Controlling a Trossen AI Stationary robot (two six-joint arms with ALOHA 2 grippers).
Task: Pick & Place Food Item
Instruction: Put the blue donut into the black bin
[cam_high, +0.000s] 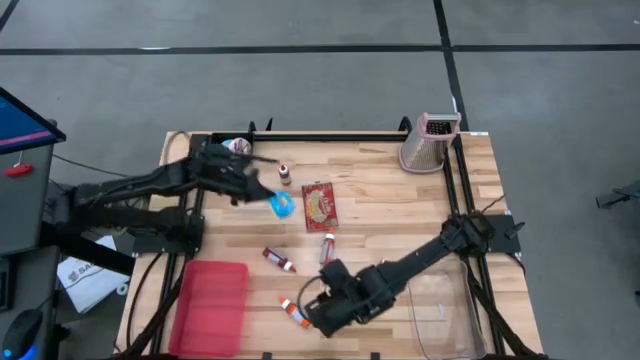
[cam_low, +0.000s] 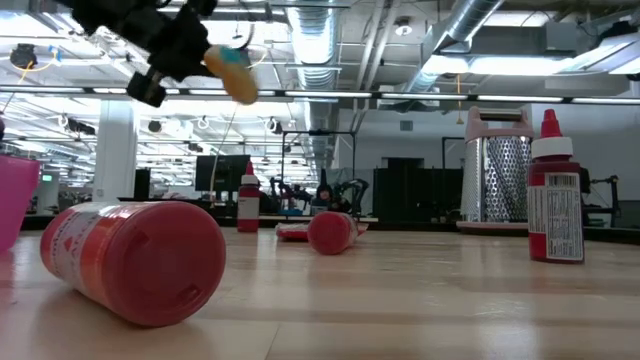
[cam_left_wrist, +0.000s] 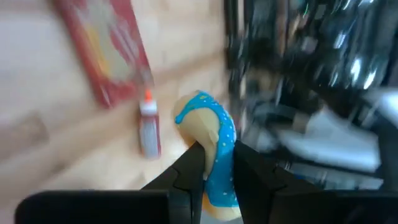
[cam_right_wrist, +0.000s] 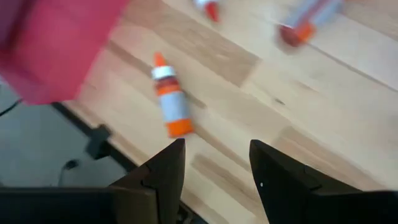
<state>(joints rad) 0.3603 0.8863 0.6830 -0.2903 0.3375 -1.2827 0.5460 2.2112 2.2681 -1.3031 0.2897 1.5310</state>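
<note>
The left arm reaches across above the desk, its gripper pinching a blue-iced doughnut. The right gripper hangs open over an orange-capped bottle, holding nothing.

Bare wood beside the red packet; bottles crowd the front

Two dark jointed arms, black cables, each claw two flat black fingers.
</note>
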